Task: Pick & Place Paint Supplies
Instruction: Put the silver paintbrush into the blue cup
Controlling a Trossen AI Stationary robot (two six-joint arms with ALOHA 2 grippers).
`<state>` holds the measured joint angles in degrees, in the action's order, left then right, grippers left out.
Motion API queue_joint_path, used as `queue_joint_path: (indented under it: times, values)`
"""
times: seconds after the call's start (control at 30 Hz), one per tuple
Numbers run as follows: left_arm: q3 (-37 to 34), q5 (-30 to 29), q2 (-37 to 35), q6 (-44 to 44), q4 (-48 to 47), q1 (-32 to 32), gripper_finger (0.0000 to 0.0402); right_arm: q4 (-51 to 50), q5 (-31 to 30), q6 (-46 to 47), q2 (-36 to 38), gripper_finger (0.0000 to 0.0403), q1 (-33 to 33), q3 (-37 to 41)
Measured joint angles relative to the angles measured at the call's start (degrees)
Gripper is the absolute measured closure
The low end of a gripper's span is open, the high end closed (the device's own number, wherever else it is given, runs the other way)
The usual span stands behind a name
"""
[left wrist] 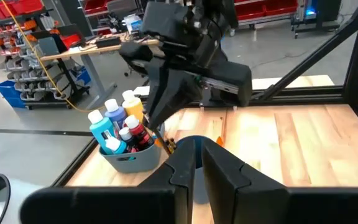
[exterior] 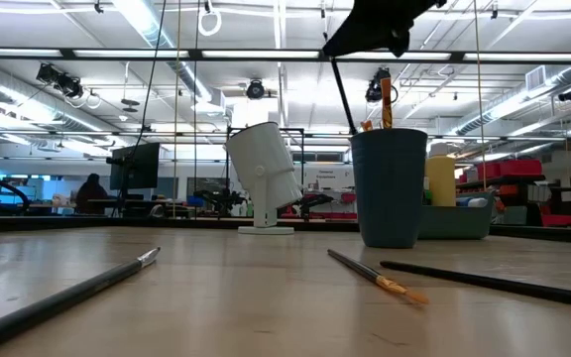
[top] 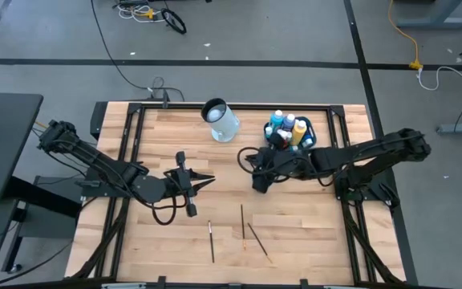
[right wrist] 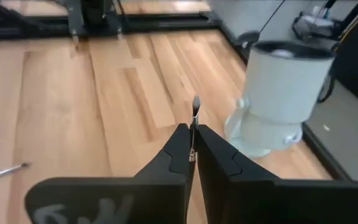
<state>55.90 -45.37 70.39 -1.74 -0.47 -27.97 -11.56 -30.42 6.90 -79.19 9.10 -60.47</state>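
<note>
Right end effector (right wrist: 192,149) was clamped on a paintbrush (right wrist: 195,115) above the cup (exterior: 389,186); left end effector (left wrist: 194,163) seen nearly together, empty.

Three brushes (top: 243,222) front-centre; jug (top: 221,120) behind; tub (top: 311,138) of bottles (top: 289,125) right of jug.
</note>
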Motion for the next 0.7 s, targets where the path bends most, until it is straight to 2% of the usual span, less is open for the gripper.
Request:
queue_joint_path:
  times: [0.2, 0.5, 0.7]
  values:
    - [0.0, 2.1, 0.0, 0.0, 0.2, 0.0, 0.0363, -6.2, 3.0, 4.4, -0.6, 0.0388, 0.0, 0.0]
    - [0.0, 6.1, 0.0, 0.0, 0.5, 0.0, 0.0363, -6.4, 3.1, 4.8, -1.3, 0.0387, 0.0, 0.0]
    - [0.0, 6.4, 0.0, 0.0, 0.3, 0.0, 0.0363, -8.4, 7.4, 8.2, -2.8, 0.0387, 0.0, -0.1]
